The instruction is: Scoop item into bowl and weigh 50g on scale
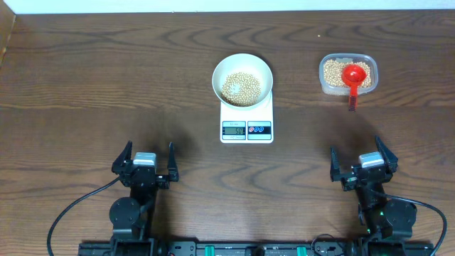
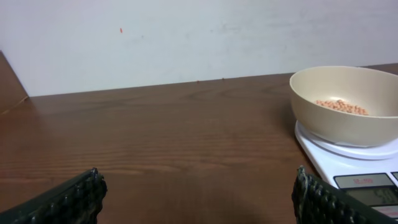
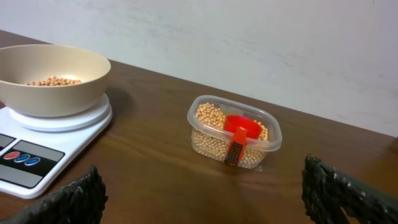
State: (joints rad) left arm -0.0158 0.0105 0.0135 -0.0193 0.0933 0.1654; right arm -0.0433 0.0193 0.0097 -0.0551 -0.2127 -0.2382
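The off-white bowl [image 1: 242, 80] stands on the white scale [image 1: 247, 121] at the table's middle and holds tan beans [image 1: 240, 87]. The bowl [image 2: 346, 102] and scale [image 2: 348, 163] show at the right of the left wrist view, and at the left of the right wrist view, bowl [image 3: 53, 78] on scale [image 3: 50, 146]. A clear tub [image 1: 348, 74] of beans with a red scoop [image 1: 353, 80] lying in it sits to the right, also in the right wrist view [image 3: 234, 132]. My left gripper [image 1: 144, 162] and right gripper [image 1: 363, 161] are open and empty near the front edge, both far from the scale.
Dark wooden table [image 1: 106, 85]. A pale wall runs along its far edge [image 2: 186, 37]. Cables and the arm bases lie at the front edge [image 1: 234, 247].
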